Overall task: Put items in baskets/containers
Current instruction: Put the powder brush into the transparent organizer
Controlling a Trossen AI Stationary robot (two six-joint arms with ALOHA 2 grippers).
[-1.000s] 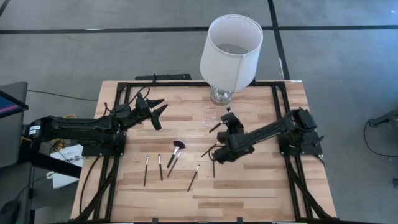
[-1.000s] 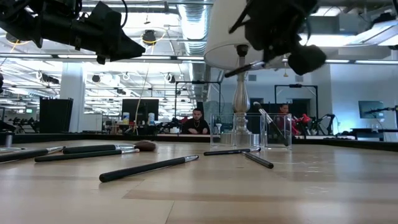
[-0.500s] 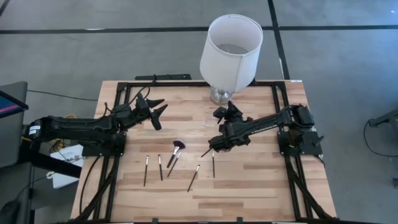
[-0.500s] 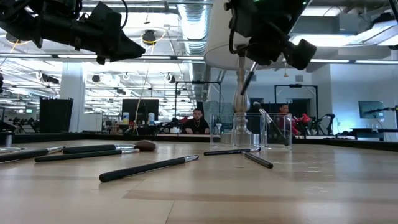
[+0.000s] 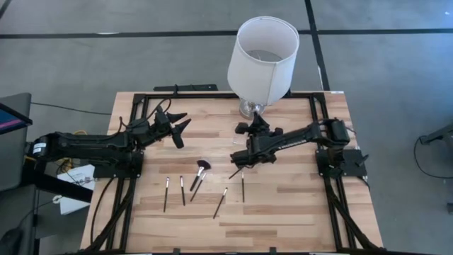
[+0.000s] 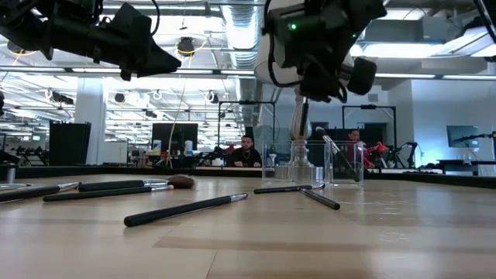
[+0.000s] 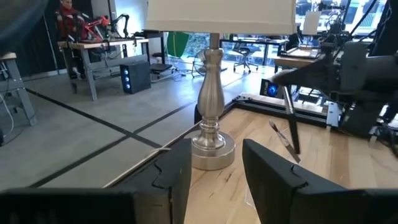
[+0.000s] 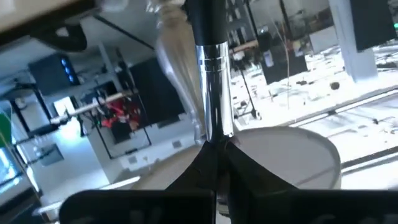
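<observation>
My right gripper (image 5: 244, 142) is high over the clear tray (image 6: 345, 163) near the lamp. It is shut on a slim dark makeup brush (image 7: 290, 118). A second brush (image 6: 332, 149) leans inside the tray. Several brushes lie flat on the wood: a fan-headed one (image 5: 200, 172), two at the left (image 5: 167, 193) (image 5: 182, 190), and others (image 5: 220, 202) (image 5: 243, 185). My left gripper (image 5: 180, 122) hovers open and empty at the table's left, clear of everything; its fingers also show in the left wrist view (image 7: 214, 174). My right gripper pinches the brush between its two fingers (image 8: 239, 163) at the silver ferrule (image 8: 214, 118). The fingers reach in from the side, pointing nearly level. The brush hangs nearly upright below them, its dark handle end (image 7: 295, 146) lowest, clear of the table and the tray.
A white lampshade (image 5: 263, 51) on a silver base (image 7: 210, 146) stands at the far edge just behind the tray. A black frame (image 5: 141, 106) rims the table. People sit in the room beyond (image 6: 246, 151).
My right gripper has gone toward the table's far side, from above the loose brushes to over the clear tray by the lamp. It has turned to point nearly level, so the held brush has swung from nearly level to hanging nearly upright.
</observation>
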